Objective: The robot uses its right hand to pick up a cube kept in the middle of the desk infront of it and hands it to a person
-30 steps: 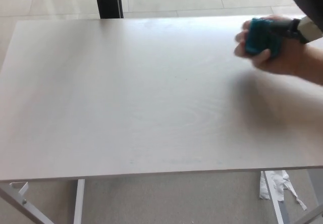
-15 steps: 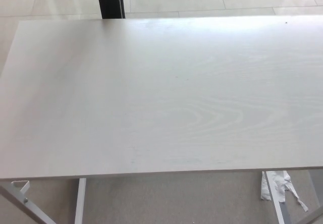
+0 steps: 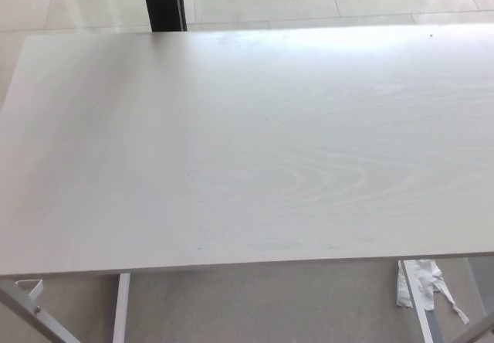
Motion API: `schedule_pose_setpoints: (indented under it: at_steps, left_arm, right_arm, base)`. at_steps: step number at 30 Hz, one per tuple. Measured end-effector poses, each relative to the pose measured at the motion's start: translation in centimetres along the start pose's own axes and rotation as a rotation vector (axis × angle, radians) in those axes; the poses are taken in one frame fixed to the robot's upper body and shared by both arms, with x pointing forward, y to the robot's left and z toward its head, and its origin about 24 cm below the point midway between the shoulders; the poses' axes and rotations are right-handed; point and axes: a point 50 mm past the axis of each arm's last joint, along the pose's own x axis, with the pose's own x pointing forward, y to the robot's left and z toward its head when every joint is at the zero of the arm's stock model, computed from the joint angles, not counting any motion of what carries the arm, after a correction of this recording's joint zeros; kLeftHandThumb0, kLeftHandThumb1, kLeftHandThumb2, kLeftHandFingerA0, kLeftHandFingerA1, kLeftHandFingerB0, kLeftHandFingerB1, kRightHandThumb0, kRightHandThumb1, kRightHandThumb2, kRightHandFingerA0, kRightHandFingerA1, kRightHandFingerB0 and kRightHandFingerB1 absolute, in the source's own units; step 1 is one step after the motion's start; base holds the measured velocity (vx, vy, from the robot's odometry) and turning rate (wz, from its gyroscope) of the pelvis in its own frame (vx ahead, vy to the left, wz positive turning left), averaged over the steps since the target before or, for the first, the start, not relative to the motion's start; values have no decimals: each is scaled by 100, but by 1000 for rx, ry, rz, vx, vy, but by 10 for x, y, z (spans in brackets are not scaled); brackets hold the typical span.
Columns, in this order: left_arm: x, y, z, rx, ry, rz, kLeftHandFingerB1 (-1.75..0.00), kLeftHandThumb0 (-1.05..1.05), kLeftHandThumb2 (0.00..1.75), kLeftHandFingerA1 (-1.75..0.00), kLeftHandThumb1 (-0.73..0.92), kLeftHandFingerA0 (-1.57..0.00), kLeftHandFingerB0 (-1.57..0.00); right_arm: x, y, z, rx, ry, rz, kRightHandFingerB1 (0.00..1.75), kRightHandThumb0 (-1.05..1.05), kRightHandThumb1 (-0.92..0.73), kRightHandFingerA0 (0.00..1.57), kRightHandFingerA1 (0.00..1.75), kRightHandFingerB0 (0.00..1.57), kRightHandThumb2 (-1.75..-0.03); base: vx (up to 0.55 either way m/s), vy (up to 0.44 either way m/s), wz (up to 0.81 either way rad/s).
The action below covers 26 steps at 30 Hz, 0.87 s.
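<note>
The pale wooden desk (image 3: 247,142) fills the head view, its top bare. No cube shows anywhere in the picture. Neither of my hands shows, and no person's hand is in the picture either.
A dark post (image 3: 163,0) stands behind the desk's far edge at upper left, on a light tiled floor. White desk legs (image 3: 121,306) show below the near edge. A crumpled white scrap (image 3: 426,283) lies on the floor at lower right.
One second ago a person's hand held a teal cube at the desk's far right; it has since left the picture. The camera has shifted slightly.
</note>
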Motion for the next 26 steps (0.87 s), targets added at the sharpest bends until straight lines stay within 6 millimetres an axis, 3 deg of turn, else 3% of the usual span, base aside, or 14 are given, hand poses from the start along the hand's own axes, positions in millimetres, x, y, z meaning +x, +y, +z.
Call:
schedule_pose_setpoints:
  at_steps: [3, 4, 7, 8, 9, 11, 12, 13, 16, 17, 18, 20, 21, 26]
  left_arm:
    - [0, 0, -1, 1, 3, 0, -45, -64, 62, -57, 73, -66, -61]
    - [0, 0, -1, 1, 3, 0, -45, -64, 62, -55, 74, -64, -59]
    - [-1, 0, -3, 1, 6, 1, -45, -64, 62, -55, 74, -64, -59]
    - [-1, 0, -3, 1, 7, 1, -45, -64, 62, -54, 74, -62, -58]
    - [-1, 1, -3, 1, 8, 1, -45, -63, 63, -54, 74, -59, -54]
    - [-1, 1, -3, 0, 8, 1, -44, -64, 62, -53, 74, -59, -54]
    - [-1, 1, -3, 0, 8, 1, -44, -66, 62, -53, 74, -59, -55]
    - [-1, 1, -3, 0, 8, 1, -44, -64, 62, -52, 74, -60, -55]
    - [-1, 1, -4, -1, 9, 2, -44, -66, 62, -52, 74, -62, -56]
    - [-1, 1, -4, -1, 10, 2, -44, -65, 62, -52, 73, -64, -57]
    - [-1, 1, -4, -2, 11, 3, -44, -65, 62, -52, 73, -64, -57]
    - [-1, 1, -5, -3, 13, 3, -43, -62, 62, -51, 74, -63, -55]
    - [-1, 1, -6, -4, 14, 4, -44, -59, 62, -52, 75, -64, -55]
    - [-2, 2, -8, -7, 20, 6, -44, -65, 62, -51, 74, -65, -58]
  right_arm:
    - [-5, -7, -26, 64, 104, -48, 84, -60, -89, 82, 138, 55, -66]
    - [-6, -8, -30, 74, 121, -57, 78, -59, -88, 63, 145, 49, -70]
    - [-14, -9, -58, 147, 240, -99, 78, -59, -88, 63, 145, 49, -70]
    - [-18, -7, -67, 173, 281, -109, 65, -61, -91, 57, 130, 45, -68]
    - [-22, -5, -75, 199, 321, -118, 73, -58, -83, 44, 96, 46, -65]
    - [-32, 2, -90, 250, 396, -125, 80, -55, -77, 51, 84, 52, -63]
    - [-37, 6, -98, 277, 436, -125, 68, -50, -74, 55, 79, 52, -62]
    - [-42, 9, -105, 299, 472, -125, 60, -50, -72, 67, 79, 59, -61]
    - [-59, 20, -125, 368, 594, -121, 61, -52, -70, 75, 93, 59, -61]
    - [-64, 23, -130, 385, 625, -117, 67, -50, -56, 79, 87, 55, -95]
    - [-72, 29, -138, 411, 677, -108, 67, -50, -56, 79, 87, 55, -95]
    - [-83, 37, -147, 445, 751, -87, 61, -41, -48, 78, 77, 50, -91]
    - [-90, 42, -152, 461, 789, -68, 48, -45, -61, 79, 67, 57, -58]
    - [-115, 63, -165, 514, 915, 49, 48, -49, -59, 73, 59, 58, -62]
  base:
    - [0, 0, 0]
    - [0, 0, 0]
    - [0, 0, 0]
    - [0, 0, 0]
    - [0, 0, 0]
    - [0, 0, 0]
    - [0, 0, 0]
    - [0, 0, 0]
    - [0, 0, 0]
    - [0, 0, 0]
    - [0, 0, 0]
    - [0, 0, 0]
    - [0, 0, 0]
    - [0, 0, 0]
